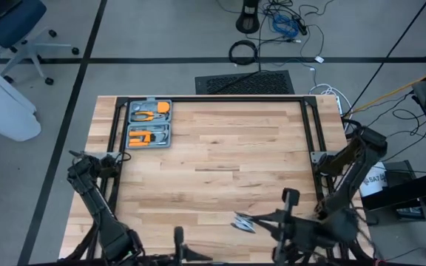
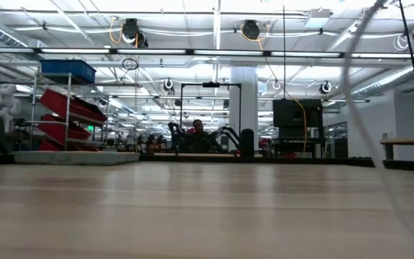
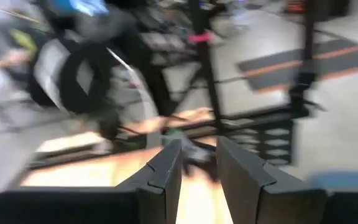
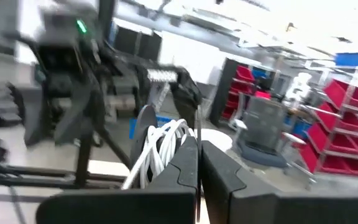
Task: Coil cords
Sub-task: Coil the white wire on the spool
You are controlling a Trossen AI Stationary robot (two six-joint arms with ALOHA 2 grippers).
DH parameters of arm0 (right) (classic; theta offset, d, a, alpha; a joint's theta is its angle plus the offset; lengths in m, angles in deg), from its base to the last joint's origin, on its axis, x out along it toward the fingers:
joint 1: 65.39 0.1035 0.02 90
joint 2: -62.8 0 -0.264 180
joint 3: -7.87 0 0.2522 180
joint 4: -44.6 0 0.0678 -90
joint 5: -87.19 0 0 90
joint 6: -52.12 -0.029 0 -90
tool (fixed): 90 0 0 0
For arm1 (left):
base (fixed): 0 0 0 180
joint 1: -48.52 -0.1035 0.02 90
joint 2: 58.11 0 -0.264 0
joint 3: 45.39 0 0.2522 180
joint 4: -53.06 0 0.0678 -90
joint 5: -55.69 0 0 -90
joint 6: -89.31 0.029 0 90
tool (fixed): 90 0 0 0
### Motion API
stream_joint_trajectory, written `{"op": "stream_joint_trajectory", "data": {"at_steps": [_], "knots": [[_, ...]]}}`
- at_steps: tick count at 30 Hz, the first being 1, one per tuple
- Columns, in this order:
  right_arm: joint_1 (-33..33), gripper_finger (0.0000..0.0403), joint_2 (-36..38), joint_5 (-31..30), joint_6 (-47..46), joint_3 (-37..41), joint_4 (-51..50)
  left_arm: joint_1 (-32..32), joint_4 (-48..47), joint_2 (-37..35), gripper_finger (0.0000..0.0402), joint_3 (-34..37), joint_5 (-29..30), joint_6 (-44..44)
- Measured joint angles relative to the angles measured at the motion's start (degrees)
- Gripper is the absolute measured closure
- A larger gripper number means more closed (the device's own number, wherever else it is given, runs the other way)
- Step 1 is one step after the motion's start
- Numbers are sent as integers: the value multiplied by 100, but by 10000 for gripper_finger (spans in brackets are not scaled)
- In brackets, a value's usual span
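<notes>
My right gripper [image 4: 197, 155] is clamped tight on the rim of the white cord's round reel, loops bunched just behind my fingertips. From above, that bundle [image 1: 244, 222] sits at the near edge of the table [image 1: 220, 148], well apart from the grey tool case [image 1: 149, 123] at the far left corner. My left gripper [image 3: 197, 165] is part-open w/ a clear gap between the fingers and nothing in it, also down at the near edge, left of the cord.
</notes>
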Motion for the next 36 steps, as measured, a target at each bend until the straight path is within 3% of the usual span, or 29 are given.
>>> {"op": "stream_joint_trajectory", "data": {"at_steps": [2,10,15,22,36], "knots": [[95,403,111,96,58,0,43,-28,-95,40,294,43,-430,-277],[314,403,253,50,32,0,14,-274,-28,528,289,114,-712,13],[531,403,253,62,-108,0,-225,-494,95,900,241,113,-1078,-271],[708,403,253,50,73,0,12,-650,334,1287,173,109,-774,-663],[700,403,253,80,207,0,126,-816,1916,1824,166,109,192,66]]}}
